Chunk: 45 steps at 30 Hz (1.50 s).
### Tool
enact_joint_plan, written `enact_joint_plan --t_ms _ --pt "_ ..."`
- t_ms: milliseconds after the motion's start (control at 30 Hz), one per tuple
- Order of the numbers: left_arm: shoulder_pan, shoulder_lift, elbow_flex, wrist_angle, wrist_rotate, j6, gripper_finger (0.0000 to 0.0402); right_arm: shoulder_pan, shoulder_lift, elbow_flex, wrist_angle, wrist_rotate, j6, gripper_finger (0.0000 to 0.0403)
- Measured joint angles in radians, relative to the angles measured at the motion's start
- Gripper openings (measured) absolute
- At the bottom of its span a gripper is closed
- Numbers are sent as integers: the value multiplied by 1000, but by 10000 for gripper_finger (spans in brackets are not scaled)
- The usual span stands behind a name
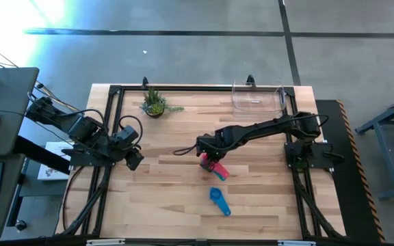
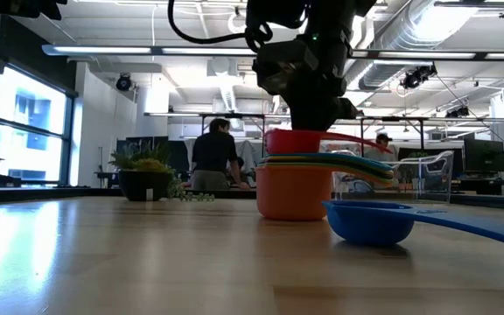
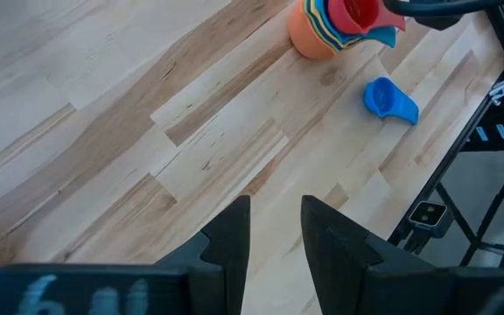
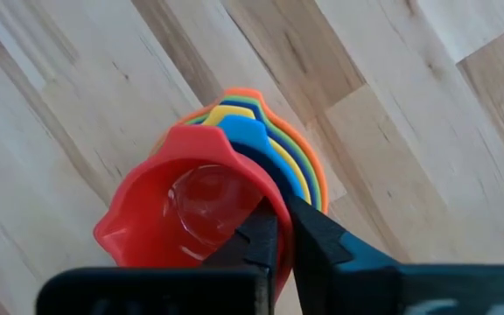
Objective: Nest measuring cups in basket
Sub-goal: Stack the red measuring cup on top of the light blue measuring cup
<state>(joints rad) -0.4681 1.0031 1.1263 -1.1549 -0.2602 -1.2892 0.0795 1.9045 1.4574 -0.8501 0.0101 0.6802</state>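
Near the centre of the high view, the right gripper pinches the rim of the red measuring cup topping a nested stack on the wooden table. A lone blue measuring cup lies lower in the frame, and the clear basket sits at the table's upper right. At left, the left gripper waits with fingers apart, holding nothing.

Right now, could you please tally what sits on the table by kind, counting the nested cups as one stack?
stack of nested cups: 1
loose blue cup: 1
clear bin: 1
potted plant: 1
Total: 4
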Motion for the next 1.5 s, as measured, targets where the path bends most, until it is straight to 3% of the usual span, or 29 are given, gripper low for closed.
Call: enact_joint_plan --t_ms 700,1167,1500 --pt "0 0 0 0 -12 3 95 -1 -2 10 -57 -17 14 83" --pt "0 0 0 0 -12 8 95 -1 -3 101 -148 -10 1 86" --pt "0 0 0 1 -13 -8 95 62 -28 101 -277 -96 163 85"
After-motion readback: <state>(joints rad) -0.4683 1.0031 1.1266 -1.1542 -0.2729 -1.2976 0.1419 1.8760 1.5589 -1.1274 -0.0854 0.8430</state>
